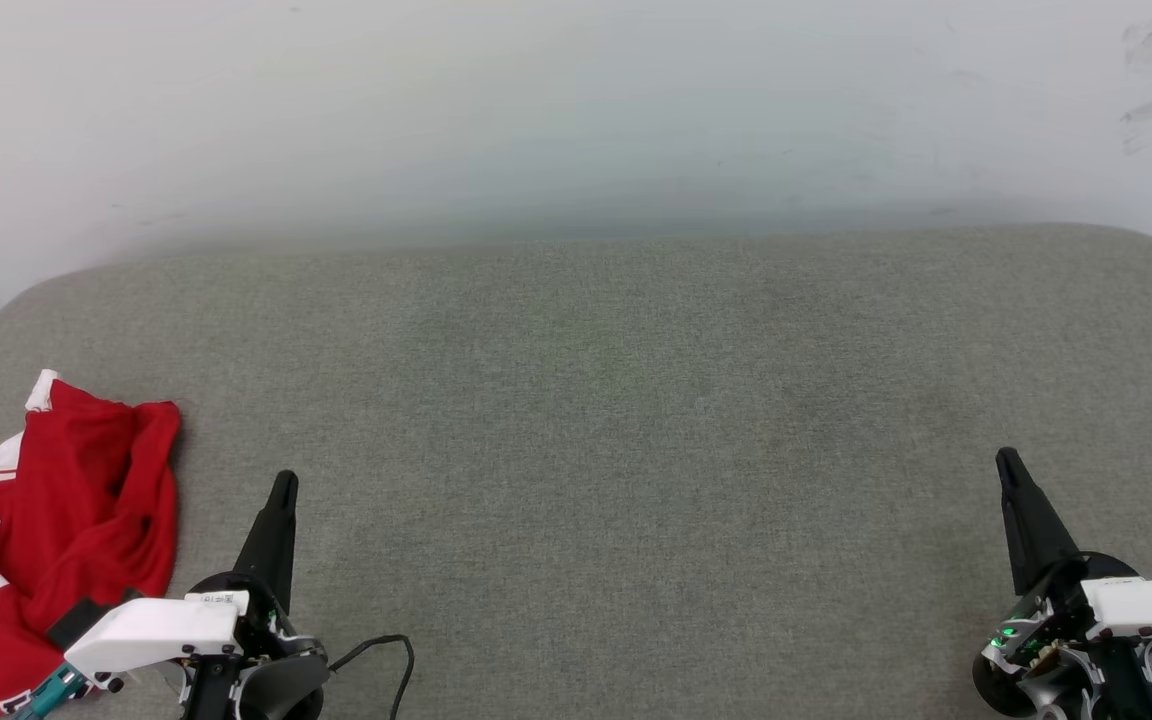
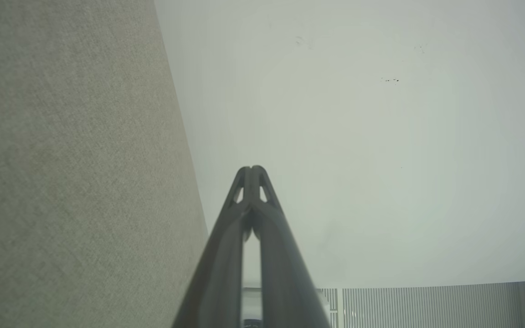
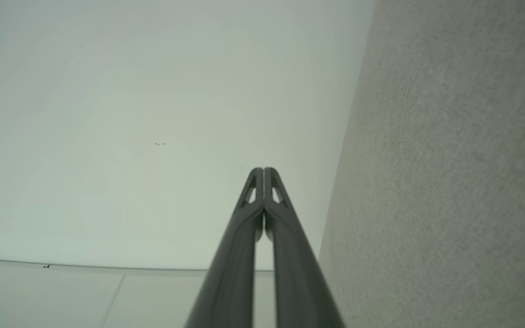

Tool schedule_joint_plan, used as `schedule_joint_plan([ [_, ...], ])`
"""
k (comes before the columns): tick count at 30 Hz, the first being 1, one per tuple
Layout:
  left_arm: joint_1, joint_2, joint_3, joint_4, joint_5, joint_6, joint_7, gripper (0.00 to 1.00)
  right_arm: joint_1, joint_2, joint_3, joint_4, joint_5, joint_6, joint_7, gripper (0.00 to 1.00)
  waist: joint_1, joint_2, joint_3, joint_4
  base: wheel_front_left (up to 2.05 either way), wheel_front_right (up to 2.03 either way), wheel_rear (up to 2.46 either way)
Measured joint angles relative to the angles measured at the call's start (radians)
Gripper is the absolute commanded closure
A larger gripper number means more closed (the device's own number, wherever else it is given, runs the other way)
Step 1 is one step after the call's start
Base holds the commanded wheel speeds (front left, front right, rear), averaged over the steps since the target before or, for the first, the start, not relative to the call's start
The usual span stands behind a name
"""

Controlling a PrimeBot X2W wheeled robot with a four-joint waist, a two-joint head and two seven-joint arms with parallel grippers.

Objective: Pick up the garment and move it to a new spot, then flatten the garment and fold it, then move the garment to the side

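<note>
My left gripper (image 1: 283,484) and right gripper (image 1: 1006,458), closed and empty, over the grey fabric cushion (image 1: 636,400); crumpled red-and-white jersey (image 1: 66,500) at its near-left corner.

Nothing legible: no word, number or brand can be read. A small white label (image 1: 223,598) sits on the left arm (image 1: 151,630), just right of the garment (image 1: 66,500); its dark print is too small to make out. The garment's crumpled folds show red cloth and white trim, with only part of some white lettering in sight
</note>
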Motion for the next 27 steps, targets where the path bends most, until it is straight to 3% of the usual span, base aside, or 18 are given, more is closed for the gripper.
schedule_joint_plan([
  [23,0.0,0.0,0.0,0.0,0.0,0.0,0.0,1.0,0.0,0.0,0.0,0.0,0.0,0.0,0.0,1.0,0.0,0.0,0.0,0.0,0.0,0.0,0.0],
  [24,0.001,0.0,-0.001,0.003,0.0,0.0,0.0,0.0,0.002,0.0,0.0,0.002,0.0,0.0,0.0,0.0,0.0,0.0,0.0,0.0,0.0,0.0,0.0],
  [27,0.023,-0.003,-0.006,0.021,0.0,0.001,-0.002,0.0,0.023,0.002,0.002,0.02,0.0,0.0,-0.003,0.0,0.0,0.0,0.0,0.0,0.0,0.0,0.0],
])
